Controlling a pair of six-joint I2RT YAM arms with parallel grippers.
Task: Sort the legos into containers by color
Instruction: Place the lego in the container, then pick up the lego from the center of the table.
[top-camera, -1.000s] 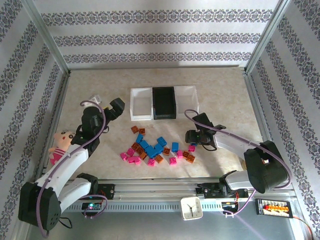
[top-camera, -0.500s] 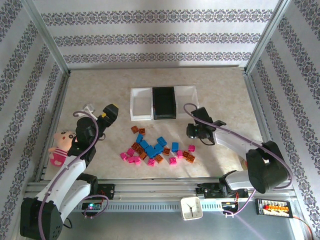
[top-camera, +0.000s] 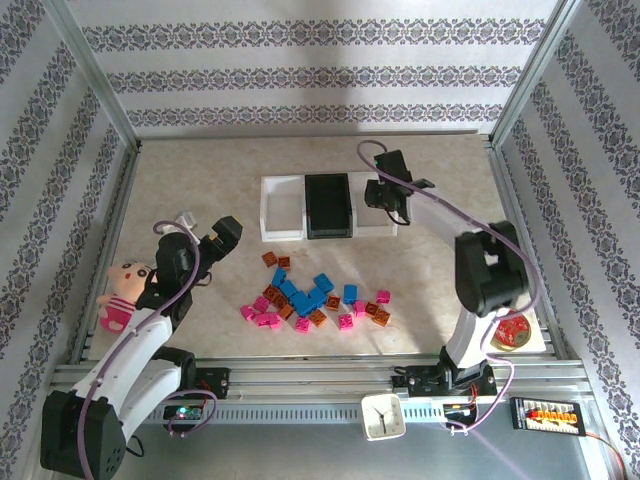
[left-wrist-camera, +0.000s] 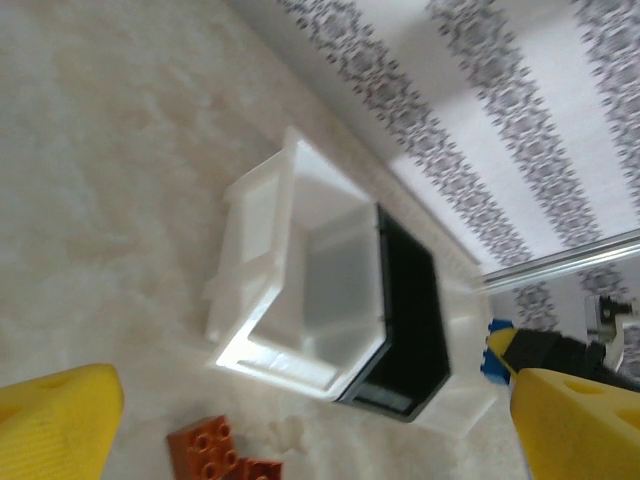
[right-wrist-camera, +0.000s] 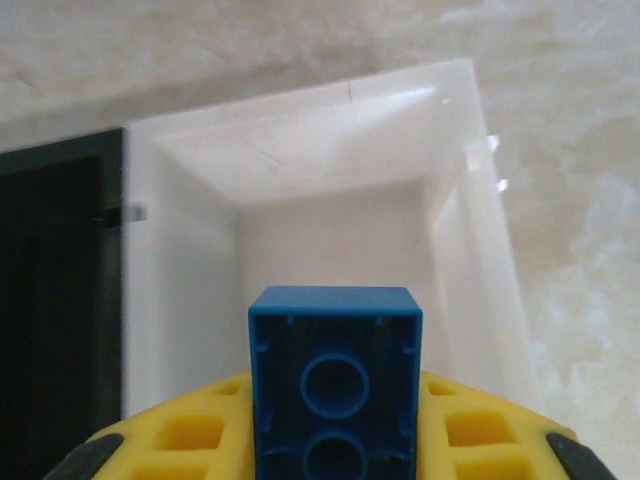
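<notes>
**Blue brick held over the right-hand white bin**

A small blue plastic brick (right-wrist-camera: 335, 395) sits clamped between the yellow fingers of the right pincer (top-camera: 386, 196), its hollow underside facing the wrist camera. Directly beyond it opens the right-hand white rectangular plastic bin (right-wrist-camera: 300, 108); the brick is above this bin, not inside it. That bin is joined in a row to a black middle bin (top-camera: 328, 205) and a left-hand white bin (top-camera: 282, 212), all three standing at the middle of the beige marbled table (top-camera: 200, 170).

Nearer the arm bases lies a loose pile of blue, magenta-pink and orange-brown studded bricks (top-camera: 310, 296), spread across the table and well apart from the bins. The left wrist view shows two orange-brown bricks (left-wrist-camera: 215, 450) at its lower edge.

The left pincer (top-camera: 230, 230) hangs to the left of the pile with its jaws spread wide, grasping nothing. A pink plush doll (top-camera: 120, 290) lies by the table's left edge, and a small white clock (top-camera: 383, 415) stands on the front rail.
</notes>
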